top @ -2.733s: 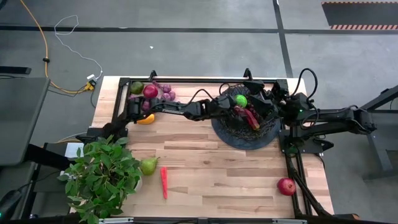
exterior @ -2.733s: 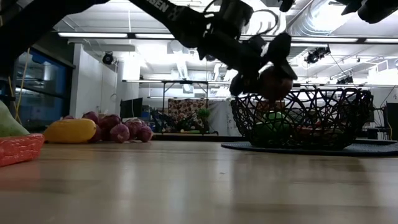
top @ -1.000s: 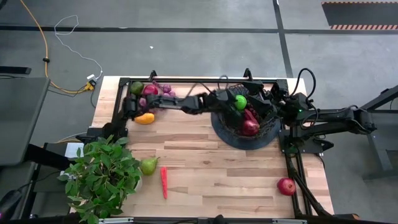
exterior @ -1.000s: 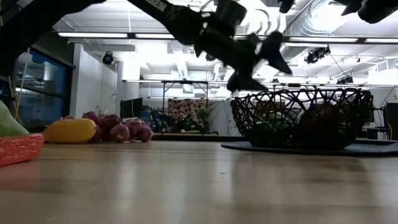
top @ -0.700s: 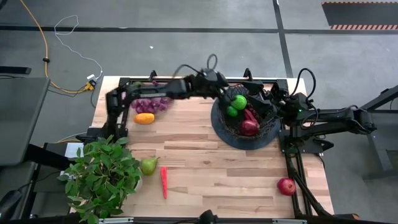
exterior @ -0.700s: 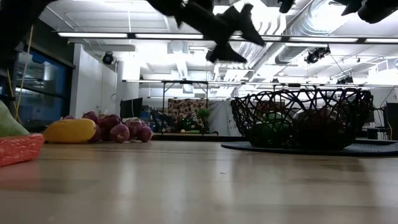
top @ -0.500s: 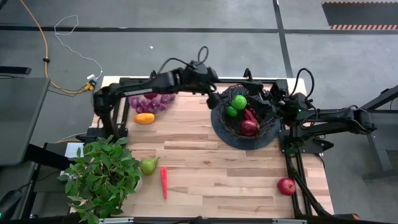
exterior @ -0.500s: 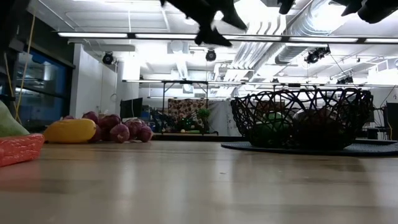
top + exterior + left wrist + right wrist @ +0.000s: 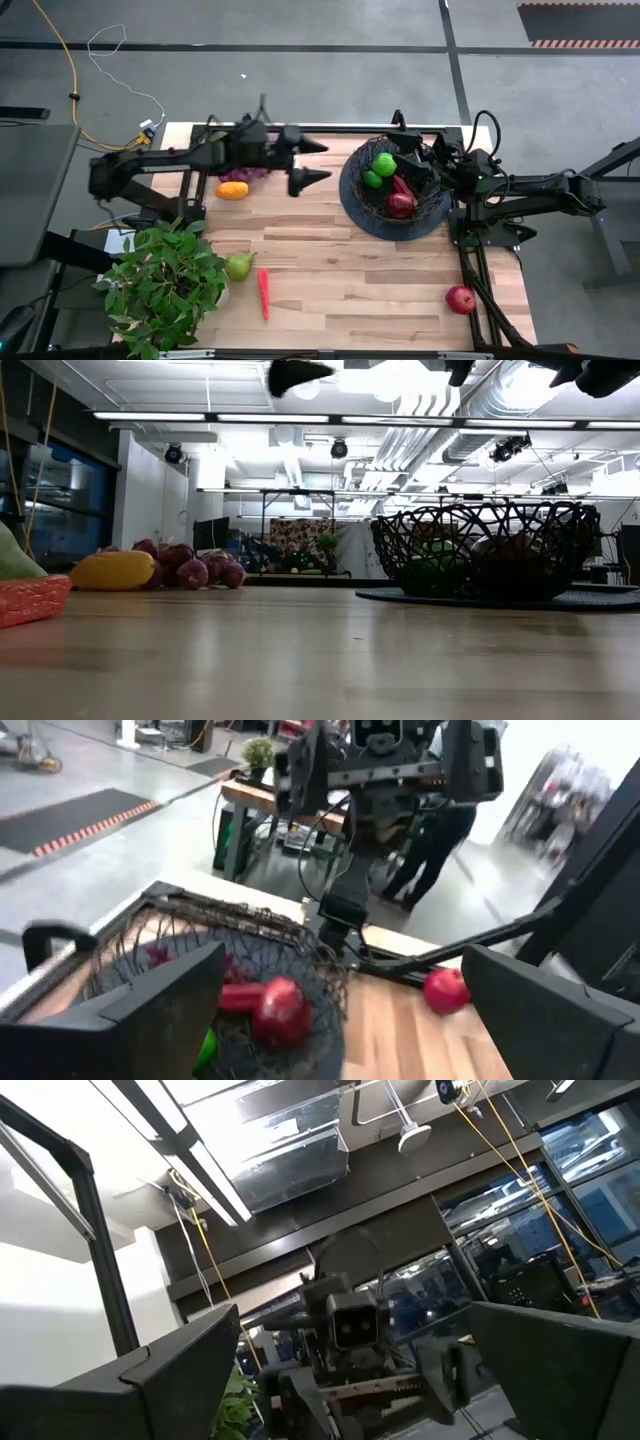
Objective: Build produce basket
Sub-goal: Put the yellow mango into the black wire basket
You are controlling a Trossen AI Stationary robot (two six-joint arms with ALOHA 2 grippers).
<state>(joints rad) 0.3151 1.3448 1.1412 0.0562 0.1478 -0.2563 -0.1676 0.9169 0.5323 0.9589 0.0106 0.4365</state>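
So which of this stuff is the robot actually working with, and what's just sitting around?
Part of the job:
basket, holding limes, chilli and an apple
grapes
orange
pear
loose chilli
loose apple
left gripper, fingers open and empty

Just lying about:
potted plant
yellow cable

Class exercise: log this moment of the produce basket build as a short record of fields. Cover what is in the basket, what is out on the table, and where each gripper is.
basket: round black wire mesh basket, far right part of the wooden table
in basket: two green limes, red chilli pepper, red apple
on table: purple grapes, orange fruit, green pear, second red chilli pepper, second red apple
other: leafy potted plant, near left corner
left gripper: open, empty, left of basket, above table
right gripper: open, at basket's far right rim
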